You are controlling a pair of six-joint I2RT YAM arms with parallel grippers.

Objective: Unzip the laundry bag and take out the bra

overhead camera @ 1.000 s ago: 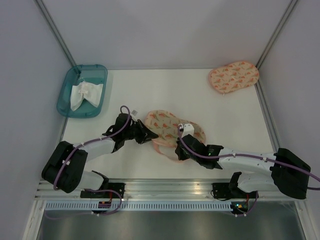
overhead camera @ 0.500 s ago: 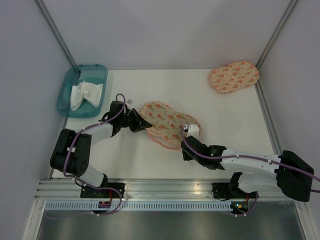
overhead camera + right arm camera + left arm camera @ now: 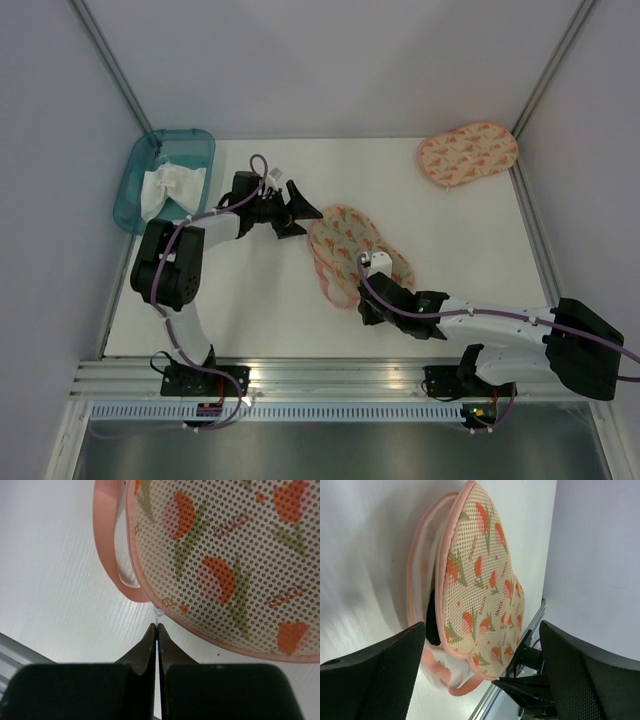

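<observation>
Mid-frame, the laundry bag (image 3: 355, 255) lies between spread left gripper (image 3: 481, 626) and pressed-together right gripper (image 3: 157, 627). Teal tray (image 3: 125, 195) upper left; second pouch (image 3: 467, 153) upper right.

White table (image 3: 270, 300), laundry bag (image 3: 345, 235) mid-table, second printed pouch (image 3: 467, 153) far right, teal tray (image 3: 195, 155) far left

Bright, even, diffuse light; faint soft shadows; slight blur toward wrist-view edges.

Small orange lettering (image 3: 231, 526) on the mesh of the laundry bag (image 3: 240, 580), none of it legible.
</observation>
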